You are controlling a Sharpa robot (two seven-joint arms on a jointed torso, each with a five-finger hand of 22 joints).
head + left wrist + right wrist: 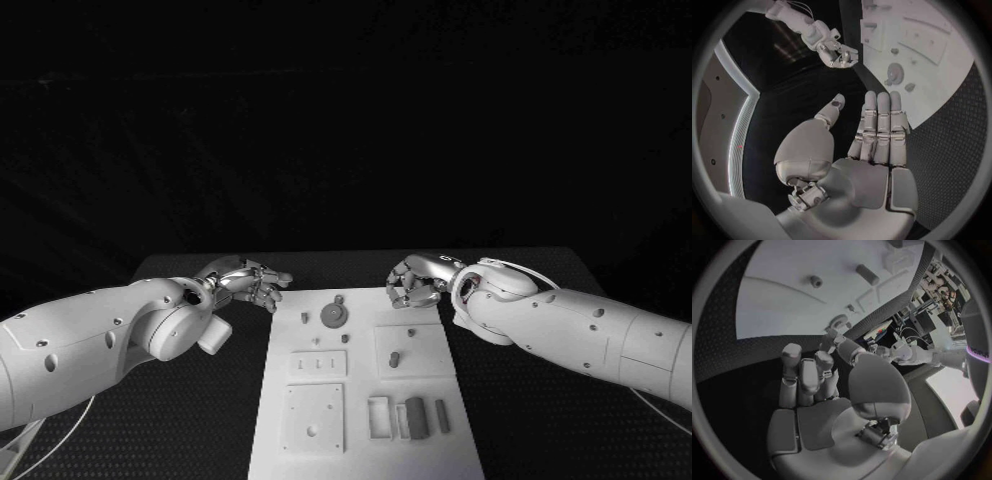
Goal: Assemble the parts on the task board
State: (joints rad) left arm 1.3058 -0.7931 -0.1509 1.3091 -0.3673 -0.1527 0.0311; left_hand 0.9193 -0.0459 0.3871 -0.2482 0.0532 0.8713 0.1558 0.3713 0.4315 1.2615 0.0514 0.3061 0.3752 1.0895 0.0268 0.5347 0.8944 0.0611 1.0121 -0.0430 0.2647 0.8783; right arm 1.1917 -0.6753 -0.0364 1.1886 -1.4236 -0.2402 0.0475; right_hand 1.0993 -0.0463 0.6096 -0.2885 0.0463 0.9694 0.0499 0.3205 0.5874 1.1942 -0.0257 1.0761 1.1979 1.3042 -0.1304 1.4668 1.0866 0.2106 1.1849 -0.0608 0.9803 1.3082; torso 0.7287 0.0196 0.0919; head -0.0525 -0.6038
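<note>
The white task board (361, 400) lies in the middle of the black table. On it are a round disc (333, 316), small pegs (304, 317), a square plate with a peg (395, 357) and dark bars (415, 417) in a tray near the front. My left hand (248, 283) hovers just off the board's far left corner; in the left wrist view this hand (873, 135) is flat, with fingers straight and nothing in it. My right hand (414, 284) hangs over the board's far right corner, its fingers (801, 375) loosely bent, thumb tip meeting the index fingertip, holding nothing.
Recessed plates (317, 366) and a larger square plate (313, 418) occupy the board's left half. Black matting (534, 410) spreads on both sides of the board. The table's far edge runs just behind both hands.
</note>
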